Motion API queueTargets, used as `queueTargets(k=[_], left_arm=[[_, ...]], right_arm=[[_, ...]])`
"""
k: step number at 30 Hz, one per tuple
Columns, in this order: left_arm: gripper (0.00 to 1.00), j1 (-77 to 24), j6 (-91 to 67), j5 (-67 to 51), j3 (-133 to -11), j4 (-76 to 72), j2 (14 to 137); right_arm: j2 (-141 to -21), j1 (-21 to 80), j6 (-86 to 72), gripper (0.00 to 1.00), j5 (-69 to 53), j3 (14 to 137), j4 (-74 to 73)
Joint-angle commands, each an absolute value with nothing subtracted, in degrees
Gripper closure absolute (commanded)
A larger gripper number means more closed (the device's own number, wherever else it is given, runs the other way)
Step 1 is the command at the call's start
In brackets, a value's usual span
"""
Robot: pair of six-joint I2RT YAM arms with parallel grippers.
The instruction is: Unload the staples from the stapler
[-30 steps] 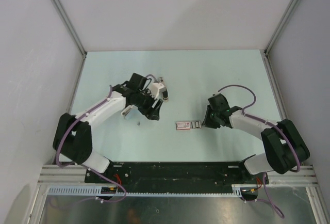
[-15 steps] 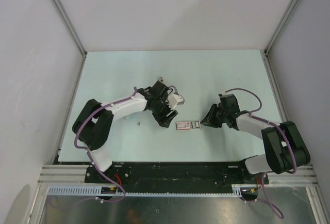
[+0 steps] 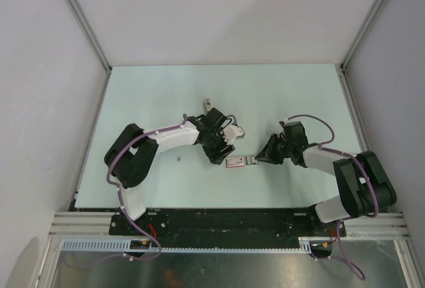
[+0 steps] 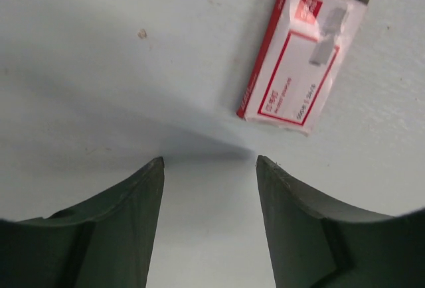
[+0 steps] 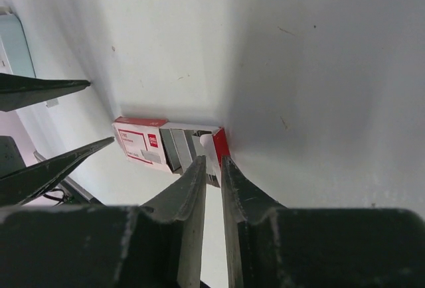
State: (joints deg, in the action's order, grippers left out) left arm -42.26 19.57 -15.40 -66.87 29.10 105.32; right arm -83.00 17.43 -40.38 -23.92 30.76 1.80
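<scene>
A red-and-white staple box [image 3: 239, 161] lies flat on the table's middle. Its tray is slid out on the right, with grey staples [image 5: 178, 148] showing inside. My right gripper [image 5: 212, 162] has its tips over the tray's red end [image 5: 221, 143], jaws a slim gap apart; whether they pinch it I cannot tell. My left gripper [image 4: 209, 162] hangs open and empty just left of the box [image 4: 302, 69], low over the table. A small grey object [image 3: 208, 104] lies behind the left arm, too small to tell whether it is the stapler.
The pale green table [image 3: 146, 95] is walled by white panels on three sides. A tiny speck [image 3: 178, 159] lies left of the box. The two grippers [image 3: 219, 152] [image 3: 260, 157] face each other across the box.
The left arm has swung right, from the table's left half up to the box, with its jaws narrowing a little. The right gripper has crept left onto the box's open end.
</scene>
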Motion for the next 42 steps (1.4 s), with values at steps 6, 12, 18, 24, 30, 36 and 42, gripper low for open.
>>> queueTargets(k=[6, 12, 18, 24, 30, 36, 42], left_arm=[[0.39, -43.7, 21.3, -14.4, -70.9, 26.1, 108.5], [0.39, -44.3, 20.6, -14.3, -71.3, 25.9, 108.9], [0.4, -44.8, 20.4, -13.9, -71.4, 25.9, 108.9], [0.4, -44.8, 20.6, -13.4, -71.0, 25.9, 108.9], [0.4, -44.8, 20.6, -13.1, -70.8, 25.9, 108.6], [0.4, -45.0, 20.7, -12.9, -70.8, 25.9, 108.2], [0.4, -45.3, 20.7, -12.7, -70.5, 25.9, 107.7]], right_arm=[[-84.4, 17.4, -41.3, 0.81, -27.2, 30.6, 5.5], [-85.3, 18.8, -41.9, 0.81, -27.7, 30.6, 6.8], [-85.9, 20.9, -43.2, 0.81, -28.0, 30.7, 8.7], [-86.5, 22.4, -43.4, 0.81, -28.0, 30.9, 9.2], [-86.8, 23.9, -42.9, 0.8, -27.2, 32.0, 8.4], [-87.3, 25.9, -42.3, 0.81, -25.6, 33.8, 6.8], [-87.9, 27.3, -42.4, 0.8, -25.2, 34.8, 6.5]])
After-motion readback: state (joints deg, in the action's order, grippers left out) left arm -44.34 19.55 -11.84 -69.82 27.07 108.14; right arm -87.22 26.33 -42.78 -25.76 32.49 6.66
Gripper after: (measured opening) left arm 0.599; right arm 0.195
